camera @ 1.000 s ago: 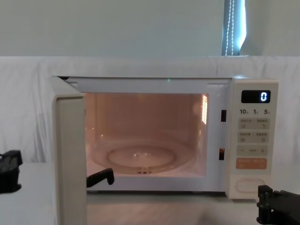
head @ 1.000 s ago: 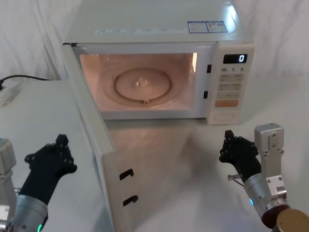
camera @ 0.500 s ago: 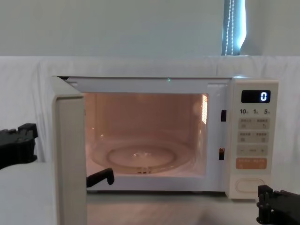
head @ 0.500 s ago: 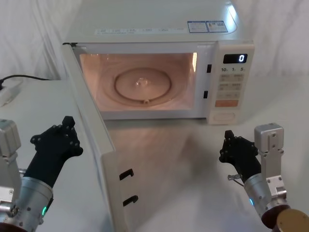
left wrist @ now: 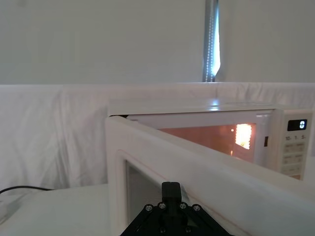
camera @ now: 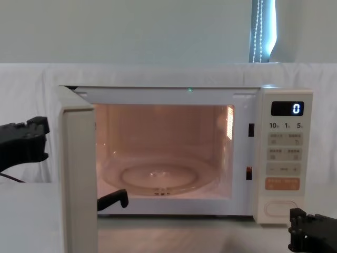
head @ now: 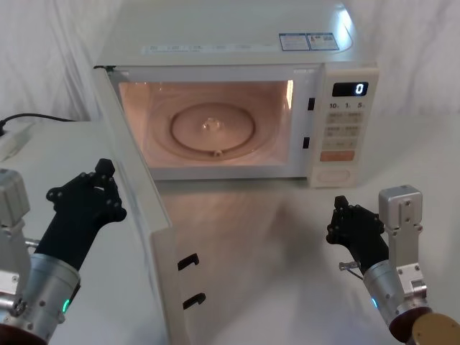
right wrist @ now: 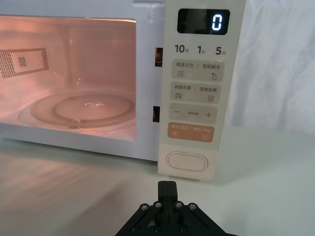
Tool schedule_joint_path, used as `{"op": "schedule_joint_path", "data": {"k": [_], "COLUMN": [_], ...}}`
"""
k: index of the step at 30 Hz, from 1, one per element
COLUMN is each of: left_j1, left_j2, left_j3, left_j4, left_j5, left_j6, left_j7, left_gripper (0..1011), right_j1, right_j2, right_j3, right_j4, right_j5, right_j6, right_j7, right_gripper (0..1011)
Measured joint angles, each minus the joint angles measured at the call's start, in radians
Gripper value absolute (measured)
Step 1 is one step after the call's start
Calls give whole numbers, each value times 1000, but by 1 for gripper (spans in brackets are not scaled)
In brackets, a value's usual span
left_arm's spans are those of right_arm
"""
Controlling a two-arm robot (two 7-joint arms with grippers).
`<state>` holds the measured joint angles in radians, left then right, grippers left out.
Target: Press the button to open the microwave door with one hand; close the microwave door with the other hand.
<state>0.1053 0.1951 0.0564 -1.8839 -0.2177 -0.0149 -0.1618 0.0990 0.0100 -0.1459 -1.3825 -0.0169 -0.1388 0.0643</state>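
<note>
Right, your microwave [head: 237,50] sits at the back of the white table [head: 287,244], cavity lit orange with the glass turntable [head: 213,128] inside, display reading 0. The microwave door [head: 140,215] stands swung wide open toward you, hinged on the left side, its edge facing the chest camera. Your left gripper [head: 100,188] is raised just beside the door's outer face, near its upper edge, fingers drawn together, holding nothing. Your right gripper [head: 343,214] hangs low over the table in front of the control panel, well short of it, fingers pinched together and empty. The button [right wrist: 185,161], a cream pill, sits untouched at the panel's bottom, below the orange button [right wrist: 190,133].
</note>
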Motion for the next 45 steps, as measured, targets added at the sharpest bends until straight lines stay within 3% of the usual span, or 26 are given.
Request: {"op": "schedule_joint_path", "data": {"k": [15, 26, 36, 45], "left_j1": [-84, -149, -209, -268], "left_j2": [13, 8, -15, -59], "left_j3": [44, 72, 114, 149], "left_j4": [60, 120, 187, 258], "left_j5": [-2, 8, 20, 21], "left_j6": [13, -5, -9, -36], "left_j7": [-30, -33, -37, -36], "left_gripper": [0, 0, 0, 0], "right_j1": [0, 0, 0, 0], "right_j2": [0, 0, 0, 0], "right_j3": [0, 0, 0, 0], "right_j4": [0, 0, 0, 0], "right_j5": [0, 0, 0, 0], "right_j6": [0, 0, 0, 0], "right_j7": [0, 0, 0, 0], "right_gripper": [0, 0, 0, 0]}}
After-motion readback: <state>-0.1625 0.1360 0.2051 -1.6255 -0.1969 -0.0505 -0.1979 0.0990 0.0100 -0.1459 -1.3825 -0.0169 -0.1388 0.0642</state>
